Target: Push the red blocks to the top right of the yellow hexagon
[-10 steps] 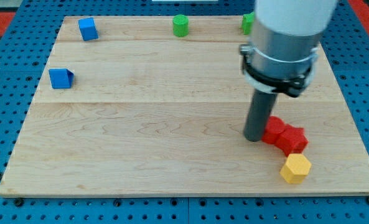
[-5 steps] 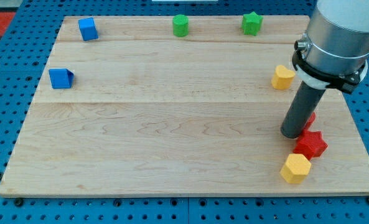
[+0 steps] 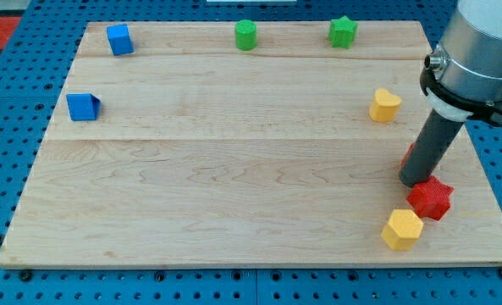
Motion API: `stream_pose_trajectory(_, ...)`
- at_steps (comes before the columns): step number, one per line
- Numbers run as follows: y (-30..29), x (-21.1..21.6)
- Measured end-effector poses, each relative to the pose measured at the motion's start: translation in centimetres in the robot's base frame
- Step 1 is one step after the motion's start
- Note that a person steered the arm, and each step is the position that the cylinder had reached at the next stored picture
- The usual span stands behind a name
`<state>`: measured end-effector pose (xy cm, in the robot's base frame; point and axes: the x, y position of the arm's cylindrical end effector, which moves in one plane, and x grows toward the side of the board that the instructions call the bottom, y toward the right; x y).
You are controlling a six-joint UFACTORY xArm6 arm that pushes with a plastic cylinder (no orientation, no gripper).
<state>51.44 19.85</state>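
Note:
The yellow hexagon (image 3: 401, 229) lies near the board's bottom right. A red star block (image 3: 429, 198) sits just up and to the right of it, nearly touching. A second red block (image 3: 409, 155) is mostly hidden behind my rod; only a sliver shows at the rod's left edge. My tip (image 3: 416, 180) rests on the board just above-left of the red star, touching or nearly touching it, and above the yellow hexagon.
A yellow heart-like block (image 3: 384, 105) sits at the right. A green cylinder (image 3: 246, 35) and a green star (image 3: 343, 31) are along the top edge. Two blue blocks (image 3: 119, 39) (image 3: 83, 107) are at the left. The board's right edge (image 3: 479, 169) is close.
My rod has moved right across the board, pushing the two red blocks right. The red star now sits up-right of the yellow hexagon; the other red block has gone behind the rod.

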Motion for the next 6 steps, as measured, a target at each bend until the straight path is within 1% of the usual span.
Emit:
stream_pose_trajectory(3,1.1,0.0)
stream_pose_trajectory(6,0.9,-2.4)
